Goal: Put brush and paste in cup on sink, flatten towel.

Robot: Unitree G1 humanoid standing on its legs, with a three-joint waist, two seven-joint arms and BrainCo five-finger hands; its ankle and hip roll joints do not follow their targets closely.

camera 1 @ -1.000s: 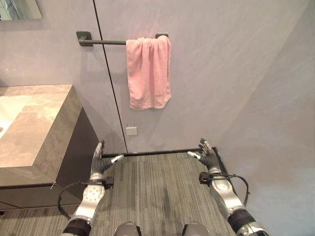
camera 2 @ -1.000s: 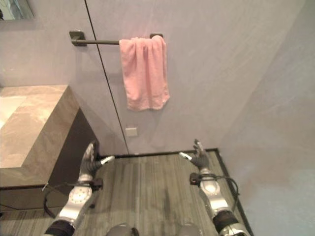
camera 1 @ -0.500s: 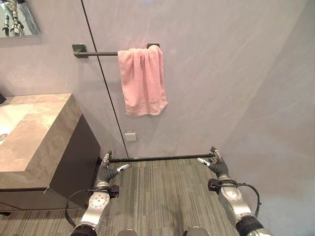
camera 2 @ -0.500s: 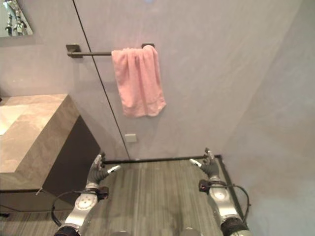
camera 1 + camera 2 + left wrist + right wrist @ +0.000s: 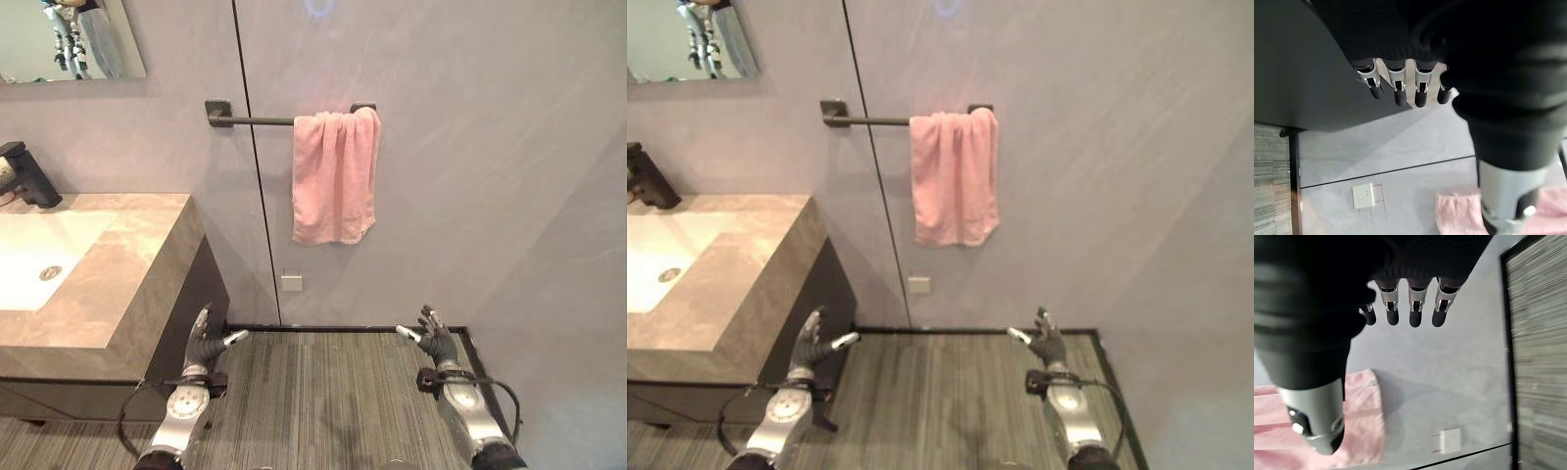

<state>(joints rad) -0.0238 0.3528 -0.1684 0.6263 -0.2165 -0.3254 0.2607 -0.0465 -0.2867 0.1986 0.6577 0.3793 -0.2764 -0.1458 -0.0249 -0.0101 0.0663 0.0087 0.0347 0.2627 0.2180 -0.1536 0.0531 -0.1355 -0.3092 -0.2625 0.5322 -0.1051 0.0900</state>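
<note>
The pink towel [image 5: 334, 176] hangs bunched on its rail [image 5: 255, 120] at 12 o'clock. Left hand [image 5: 204, 338] and right hand [image 5: 435, 339] hover low, fingers relaxed, empty. Flattening probably comes next: reach up, spread it.

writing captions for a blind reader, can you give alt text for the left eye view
A pink towel hangs bunched at the right end of a dark wall bar, above a striped floor. A stone sink counter with a black tap stands at left, and the left hand and right hand hang low, open and empty.
</note>
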